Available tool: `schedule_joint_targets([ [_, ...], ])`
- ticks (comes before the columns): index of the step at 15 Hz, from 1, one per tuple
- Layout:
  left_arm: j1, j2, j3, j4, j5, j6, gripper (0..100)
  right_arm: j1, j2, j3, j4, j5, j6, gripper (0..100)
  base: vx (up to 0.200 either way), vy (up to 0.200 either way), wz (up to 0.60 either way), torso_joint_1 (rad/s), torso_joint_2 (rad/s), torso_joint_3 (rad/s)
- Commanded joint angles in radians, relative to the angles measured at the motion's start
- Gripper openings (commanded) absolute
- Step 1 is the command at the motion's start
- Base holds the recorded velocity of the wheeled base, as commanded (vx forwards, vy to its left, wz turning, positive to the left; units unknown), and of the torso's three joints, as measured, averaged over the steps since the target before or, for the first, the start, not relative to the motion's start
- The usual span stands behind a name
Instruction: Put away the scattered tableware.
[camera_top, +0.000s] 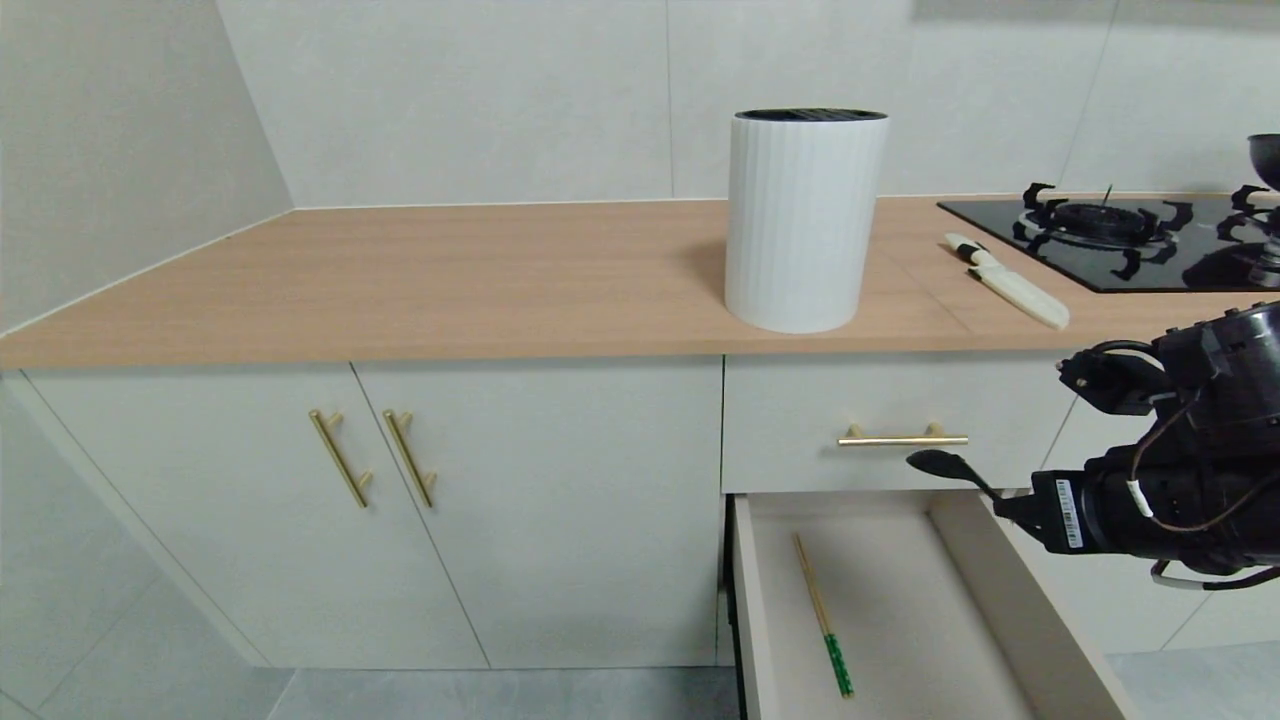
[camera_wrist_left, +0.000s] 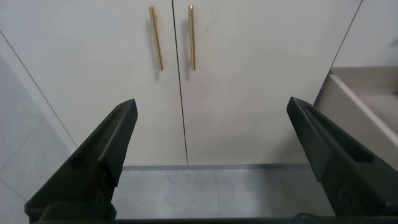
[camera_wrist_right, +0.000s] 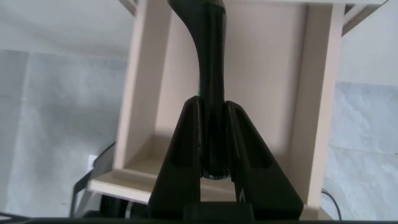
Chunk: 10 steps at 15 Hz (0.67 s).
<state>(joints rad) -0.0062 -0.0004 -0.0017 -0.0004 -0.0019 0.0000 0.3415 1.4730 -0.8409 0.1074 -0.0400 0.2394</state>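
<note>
Holding the black spoon clamped, the right end effector hangs above the right side of the open drawer. I think it should go lower, beside the chopsticks, before it lets go.

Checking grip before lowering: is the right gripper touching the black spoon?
Touching. Right wrist view: right gripper closed on the black spoon, both fingers against its handle.

- 1 white ribbed holder
- 1 knife
- 1 black spoon
- chopsticks: apparently 1 pair, lying close together
- 1 open drawer
- 3 gold handles
</note>
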Motion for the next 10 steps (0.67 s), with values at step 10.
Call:
schedule_joint_targets([
  [10, 0.0, 0.0, 0.0, 0.0, 0.0, 0.0, 100, -0.001, 0.017, 0.003, -0.008, 0.0, 0.0, 0, 0.0, 0.0, 0.0, -0.093, 0.33, 0.235],
])
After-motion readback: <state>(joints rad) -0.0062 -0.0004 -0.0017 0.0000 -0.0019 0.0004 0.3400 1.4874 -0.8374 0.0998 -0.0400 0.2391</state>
